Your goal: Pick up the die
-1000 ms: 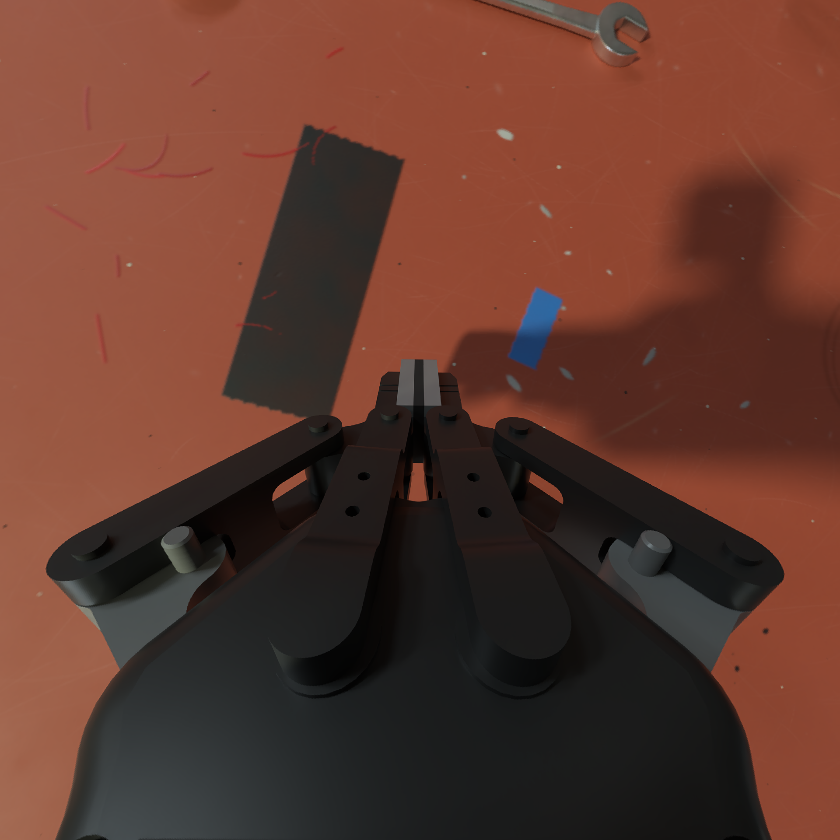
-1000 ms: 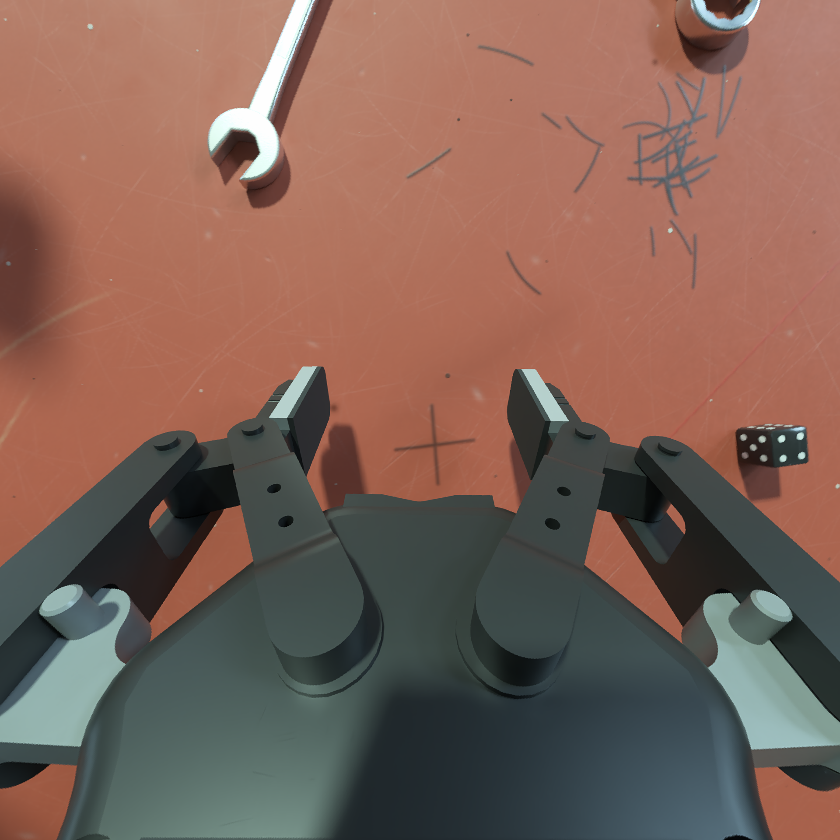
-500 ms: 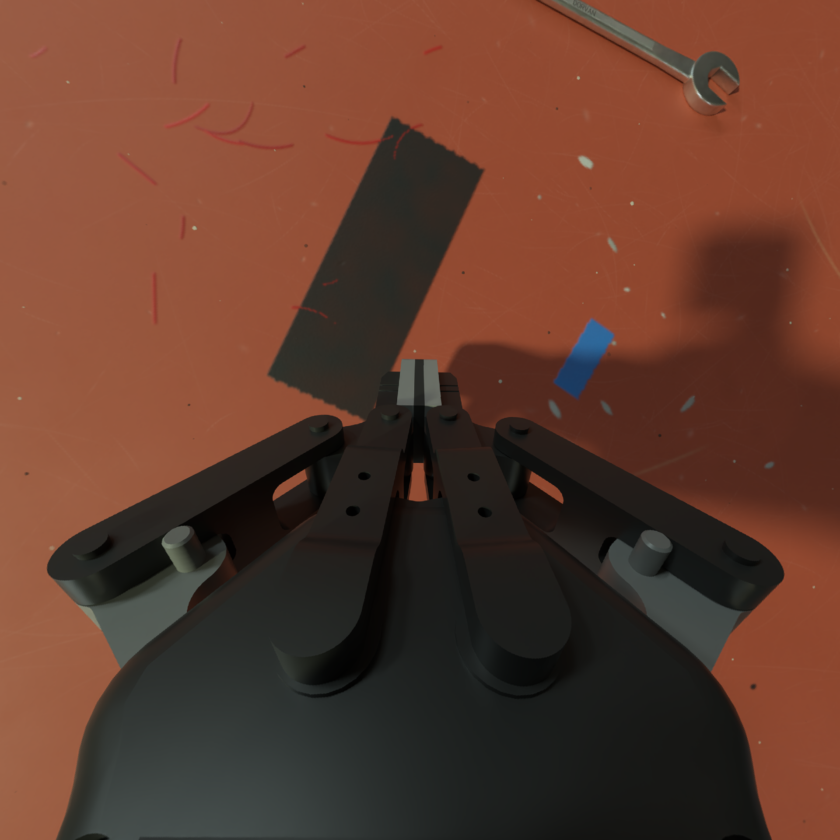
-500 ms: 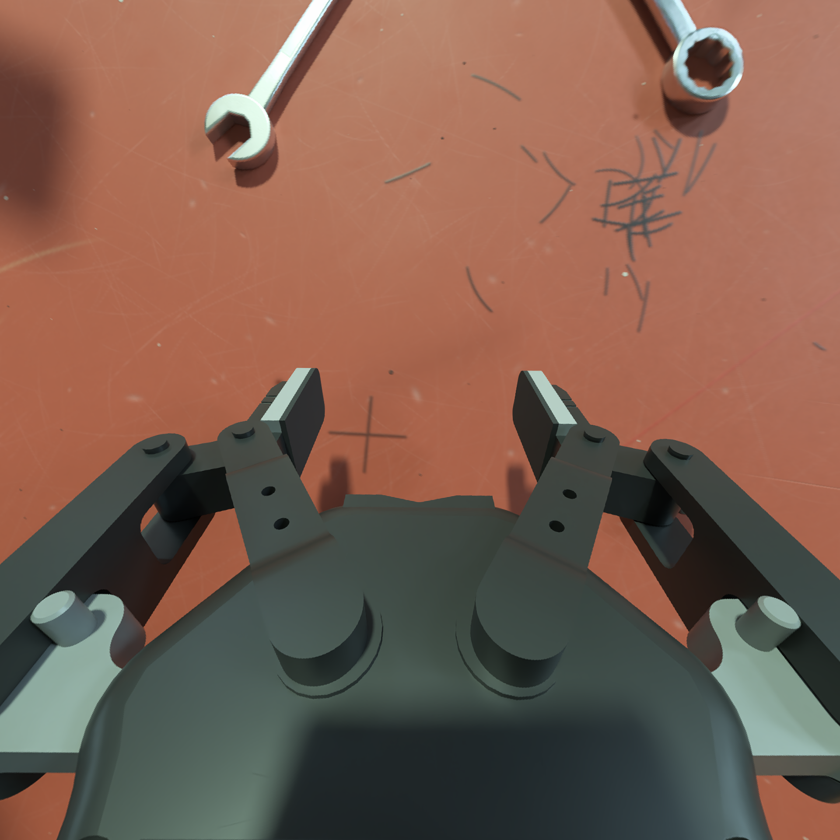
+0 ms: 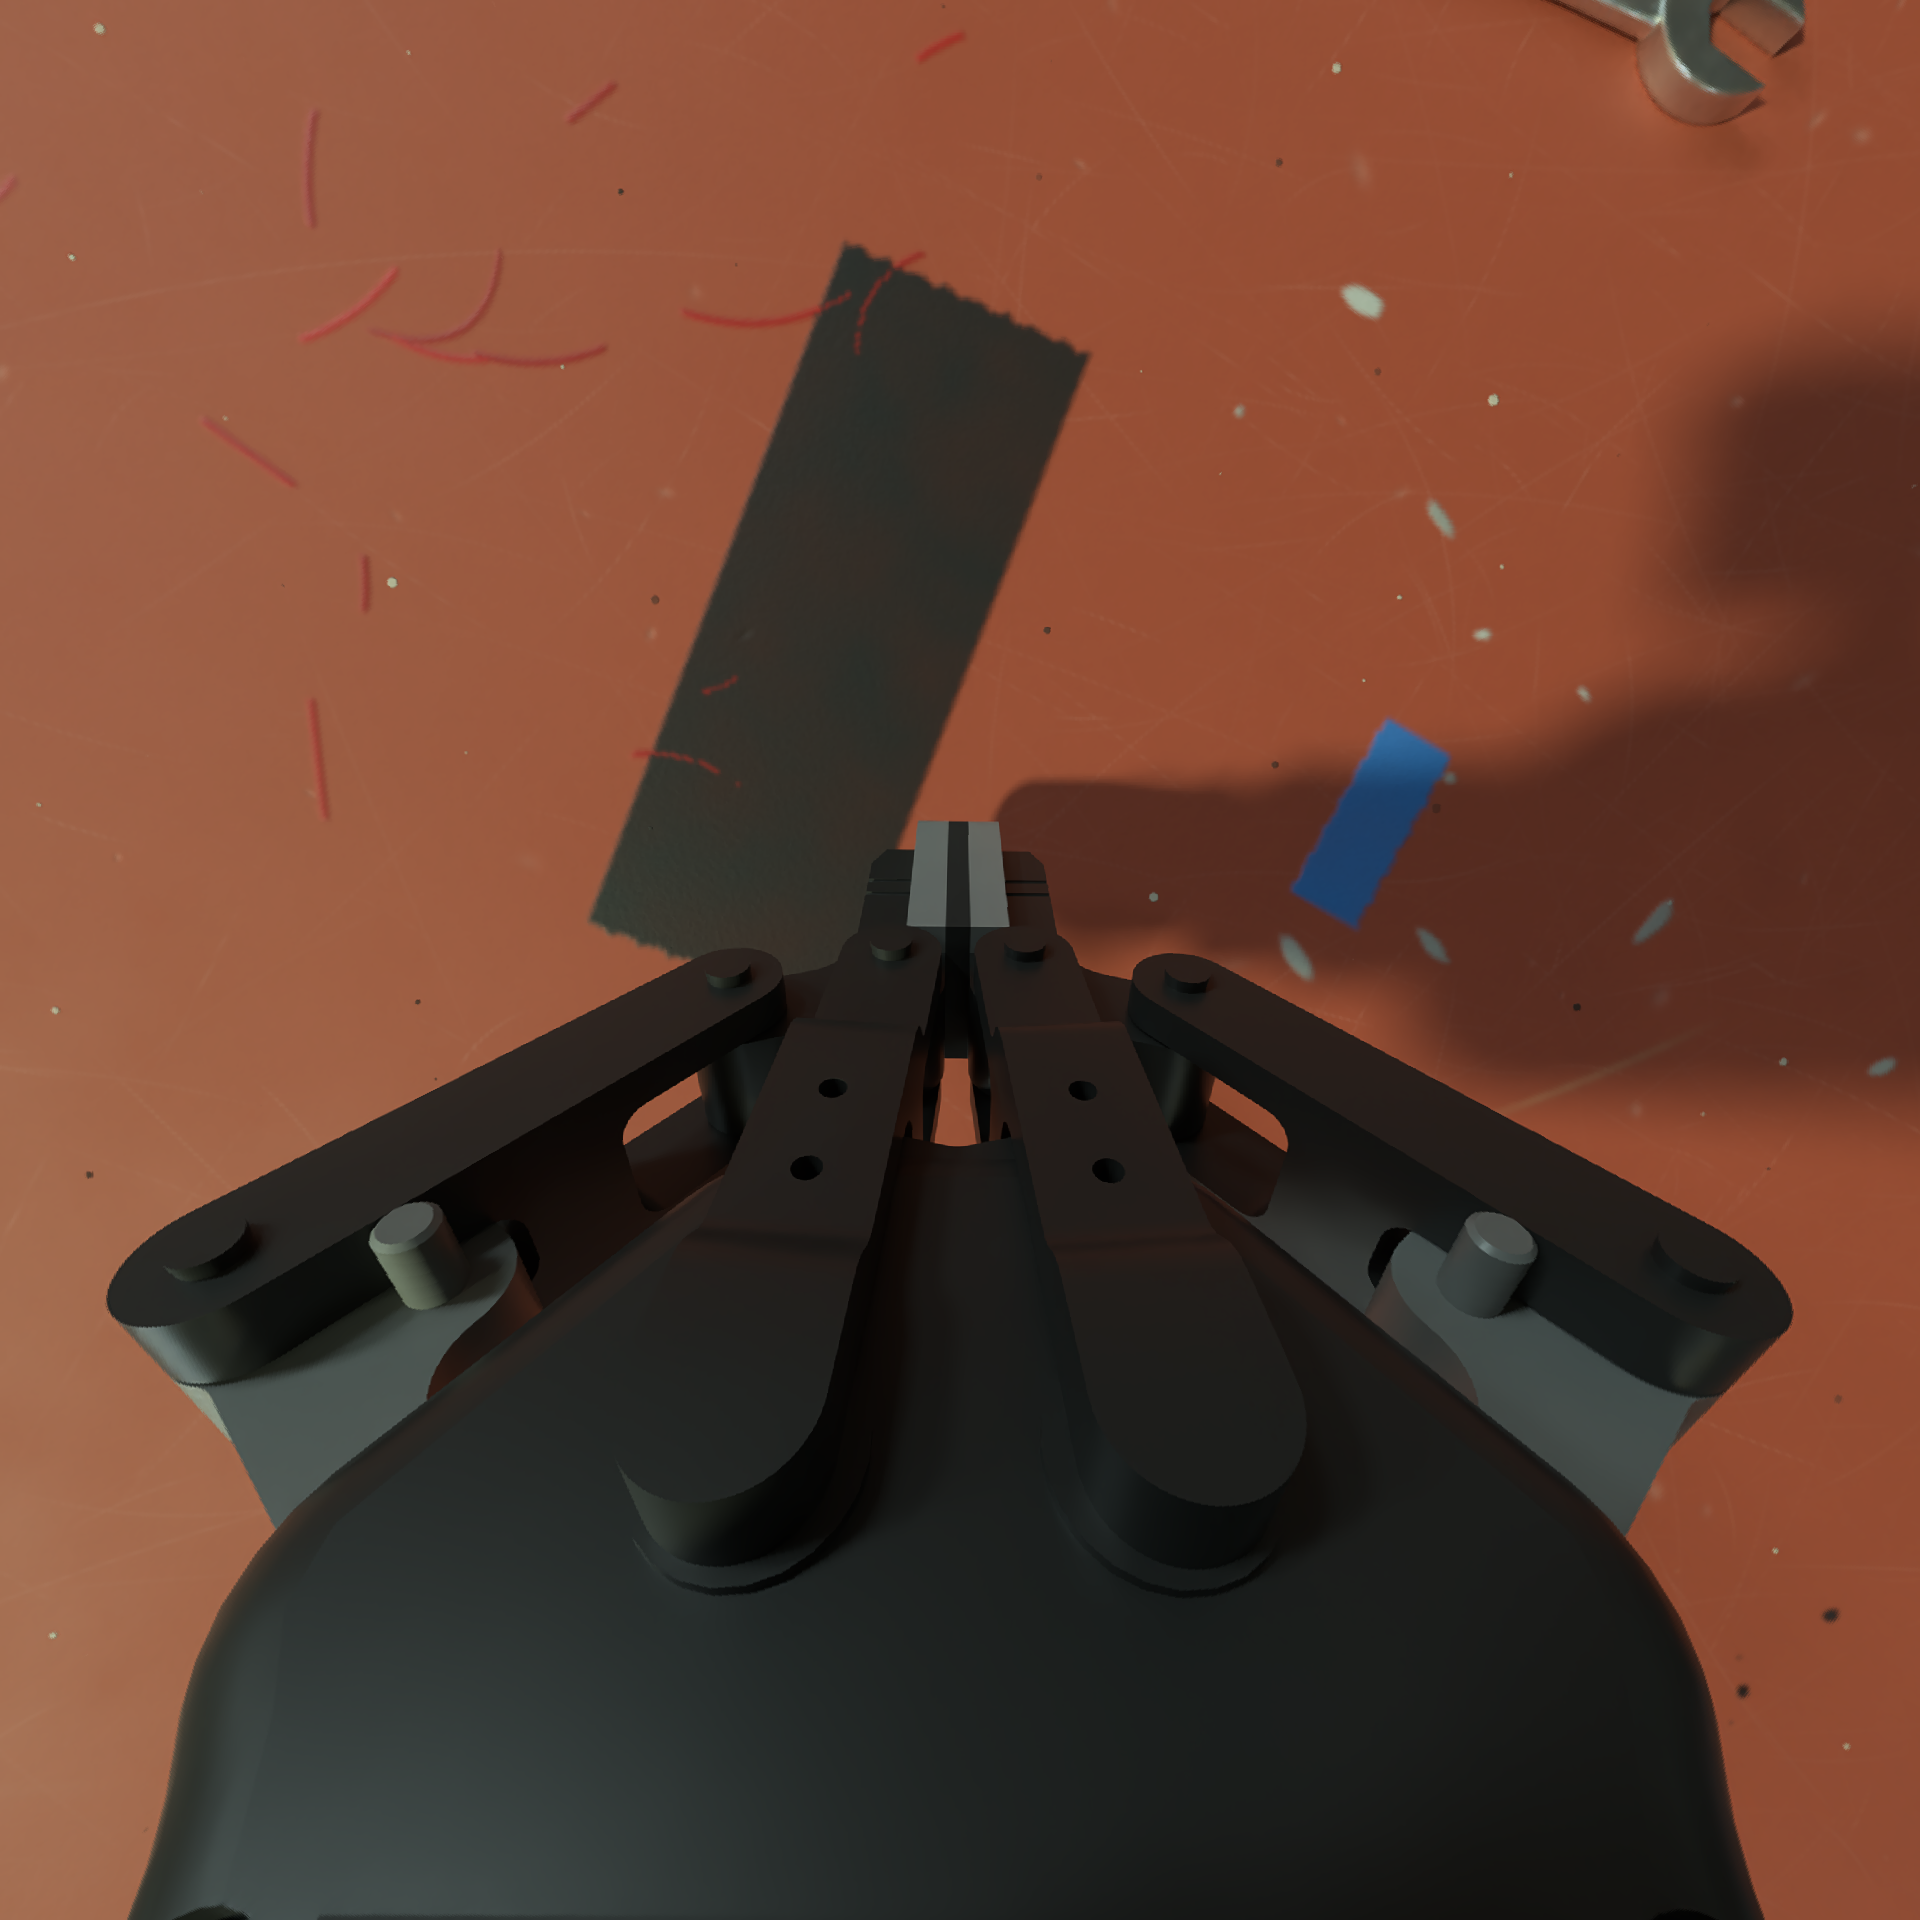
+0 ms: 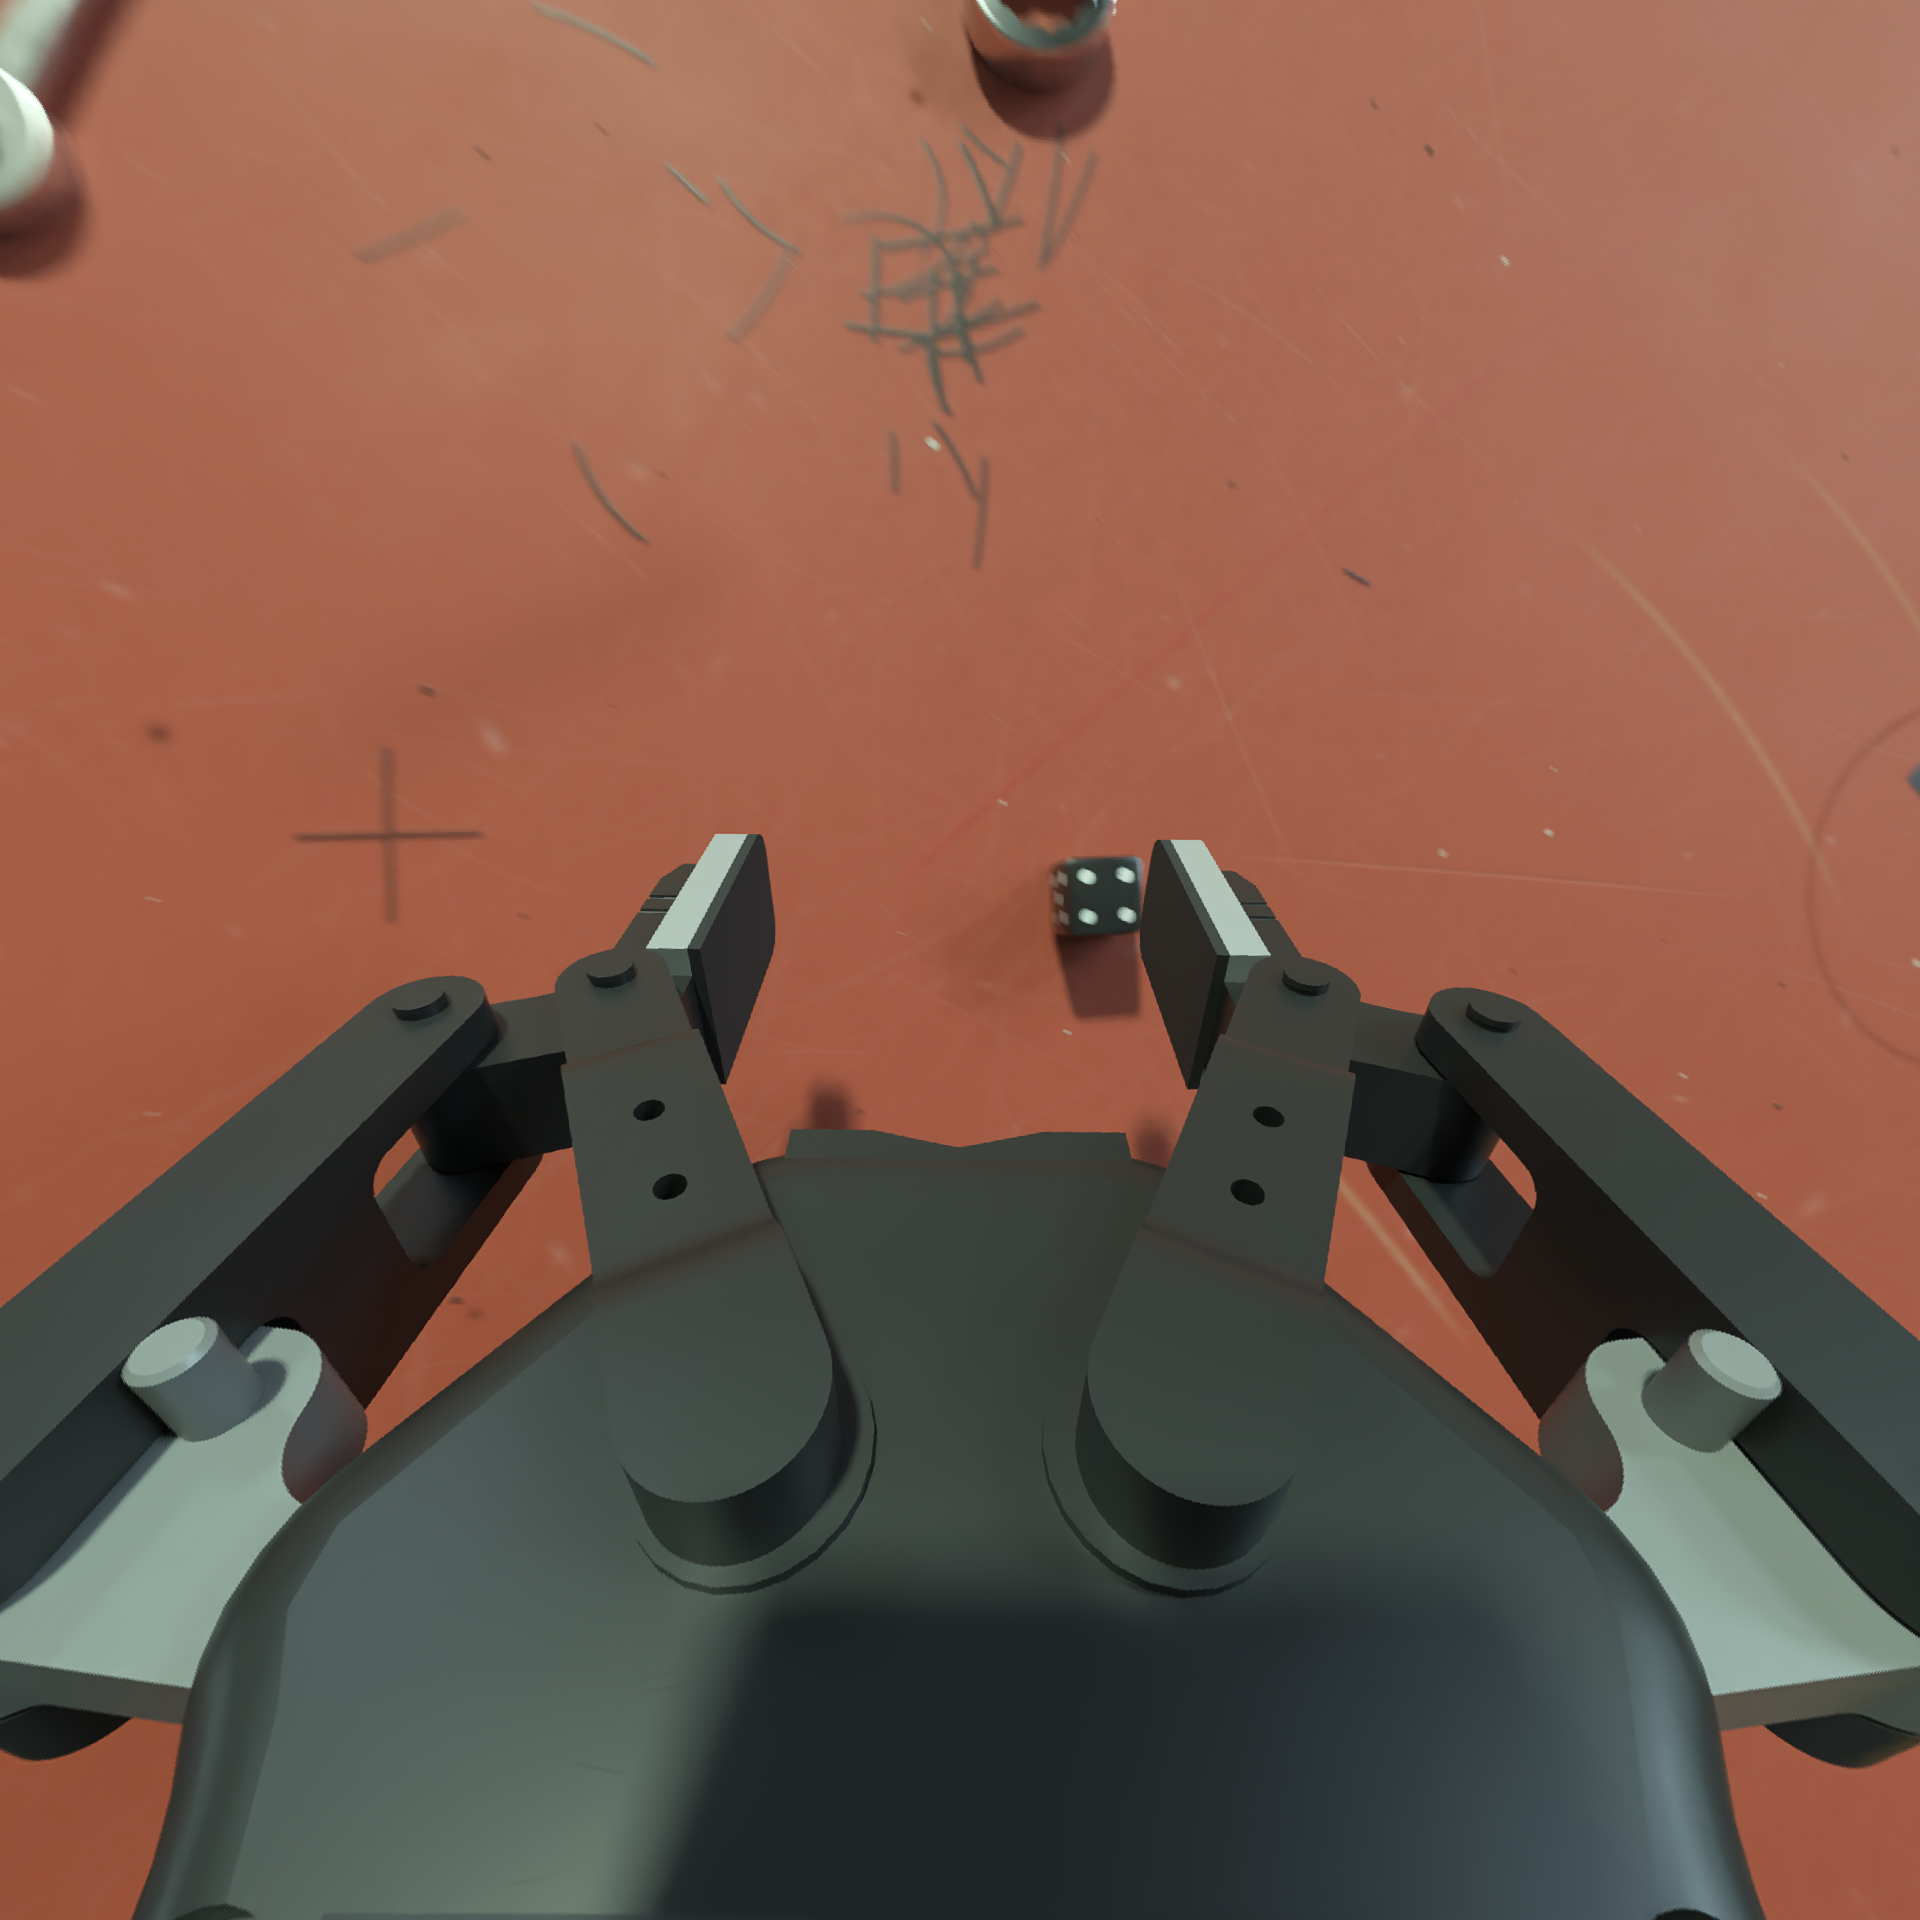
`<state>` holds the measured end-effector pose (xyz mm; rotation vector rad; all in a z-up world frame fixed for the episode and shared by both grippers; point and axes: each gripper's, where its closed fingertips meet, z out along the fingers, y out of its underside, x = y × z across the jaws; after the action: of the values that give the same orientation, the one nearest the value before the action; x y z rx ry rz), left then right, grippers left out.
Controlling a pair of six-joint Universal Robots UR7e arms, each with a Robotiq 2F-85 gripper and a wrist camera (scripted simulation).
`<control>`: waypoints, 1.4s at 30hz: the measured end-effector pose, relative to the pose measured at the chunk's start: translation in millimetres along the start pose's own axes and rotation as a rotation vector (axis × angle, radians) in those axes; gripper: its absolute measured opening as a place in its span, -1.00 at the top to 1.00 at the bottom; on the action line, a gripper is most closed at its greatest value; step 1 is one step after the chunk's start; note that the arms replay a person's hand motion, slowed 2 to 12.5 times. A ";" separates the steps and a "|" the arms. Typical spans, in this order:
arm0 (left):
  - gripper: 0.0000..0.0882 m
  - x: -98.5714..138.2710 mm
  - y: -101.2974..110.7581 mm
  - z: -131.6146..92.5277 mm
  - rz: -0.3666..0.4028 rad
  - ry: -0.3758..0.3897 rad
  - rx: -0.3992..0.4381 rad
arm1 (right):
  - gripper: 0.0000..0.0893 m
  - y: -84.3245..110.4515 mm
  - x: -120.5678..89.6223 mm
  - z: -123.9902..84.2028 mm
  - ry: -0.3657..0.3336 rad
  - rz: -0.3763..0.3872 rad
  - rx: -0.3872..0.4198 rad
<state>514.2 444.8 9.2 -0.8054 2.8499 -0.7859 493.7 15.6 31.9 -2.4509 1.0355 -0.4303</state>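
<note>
A small black die (image 6: pixel 1097 900) with white pips lies on the red-brown table in the right wrist view. My right gripper (image 6: pixel 956 935) is open above the table. The die sits between the two fingers, close to the inner face of the right finger (image 6: pixel 1184 956) and well apart from the left finger (image 6: pixel 732 945). My left gripper (image 5: pixel 958 873) is shut and empty, hovering over the table near the lower end of a dark strip of tape (image 5: pixel 842 613). The die does not show in the left wrist view.
A blue tape piece (image 5: pixel 1369 821) lies right of the left gripper. A wrench's open end (image 5: pixel 1704 57) shows top right. In the right wrist view a wrench ring end (image 6: pixel 1039 31) is at the top, another wrench (image 6: pixel 21 145) top left, with grey shavings (image 6: pixel 935 291) and a drawn cross (image 6: pixel 389 834).
The right gripper has shifted right, so the die, out of view half a second ago, now sits between its open fingers. The left view has drifted slightly; its gripper stays shut.
</note>
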 end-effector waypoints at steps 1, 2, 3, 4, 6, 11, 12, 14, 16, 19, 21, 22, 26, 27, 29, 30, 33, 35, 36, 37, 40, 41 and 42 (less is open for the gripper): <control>1.00 0.0 0.0 0.0 0.005 -0.002 -0.005 | -0.40 3.6 6.3 1.6 0.016 -0.006 -0.015; 1.00 0.1 0.1 0.1 0.008 -0.004 -0.009 | -0.39 6.8 11.8 3.2 0.032 -0.014 -0.029; 1.00 0.3 0.2 0.0 0.010 -0.006 -0.013 | -0.38 9.8 16.8 5.0 0.046 -0.022 -0.044; 1.00 0.6 0.3 0.0 0.012 -0.006 -0.017 | -0.37 12.4 20.9 7.0 0.059 -0.031 -0.057; 1.00 2.1 0.7 0.2 0.015 -0.004 -0.023 | -0.33 15.4 26.1 10.7 0.073 -0.052 -0.075; 1.00 12.3 1.9 1.2 0.023 0.030 -0.033 | -0.14 12.6 30.2 17.9 0.073 -0.078 -0.072; 1.00 14.3 2.3 1.3 0.023 0.035 -0.035 | -0.10 11.8 30.6 18.6 0.071 -0.076 -0.070; 1.00 17.4 3.0 1.3 0.026 0.039 -0.040 | -0.02 11.7 32.1 19.8 0.070 -0.077 -0.077; 1.00 19.3 3.9 1.2 0.032 0.037 -0.044 | 0.08 11.6 33.9 20.5 0.071 -0.084 -0.084; 1.00 20.3 4.6 0.7 0.027 0.032 -0.041 | 0.22 11.4 33.8 21.6 0.059 -0.086 -0.085; 1.00 20.7 4.2 0.0 0.012 0.031 -0.030 | 0.33 11.3 32.2 22.4 0.043 -0.081 -0.081; 1.00 20.8 3.6 -0.6 0.002 0.031 -0.022 | 0.40 11.3 31.7 22.8 0.037 -0.080 -0.079; 1.00 21.5 -1.9 -5.7 -0.037 0.024 0.034 | 0.64 11.7 31.6 23.3 0.035 -0.097 -0.069; 1.00 22.0 -4.4 -7.8 -0.048 0.023 0.054 | 0.63 11.6 31.9 23.2 0.039 -0.107 -0.066; 1.00 24.2 -11.3 -12.7 -0.067 0.025 0.105 | 0.64 11.9 32.4 22.8 0.048 -0.129 -0.065; 1.00 25.9 -15.8 -15.4 -0.076 0.029 0.135 | 0.64 12.2 32.6 22.6 0.054 -0.140 -0.067; 0.88 33.4 -32.8 -24.6 -0.103 0.060 0.245 | 0.64 11.8 34.8 20.9 0.085 -0.178 -0.068; 0.75 40.8 -46.0 -31.1 -0.123 0.097 0.323 | 0.64 9.7 33.7 18.9 0.096 -0.191 -0.057; 0.68 44.6 -52.3 -34.1 -0.133 0.118 0.358 | 0.64 8.1 32.1 17.6 0.095 -0.190 -0.048; 0.60 48.5 -58.5 -36.8 -0.143 0.139 0.391 | 0.64 6.2 30.2 15.7 0.090 -0.184 -0.037; 0.31 59.8 -73.2 -41.4 -0.163 0.202 0.455 | 0.64 -1.6 25.3 7.1 0.076 -0.159 0.005; 0.23 63.5 -77.0 -41.7 -0.167 0.222 0.466 | 0.64 -4.7 24.4 3.4 0.075 -0.152 0.022; 0.13 67.0 -80.3 -41.4 -0.170 0.239 0.474 | 0.64 -7.7 23.7 -0.6 0.075 -0.146 0.037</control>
<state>485.7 371.0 89.1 -0.9339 2.6191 -1.5977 513.9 2.8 38.9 -2.5034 0.8720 -0.5876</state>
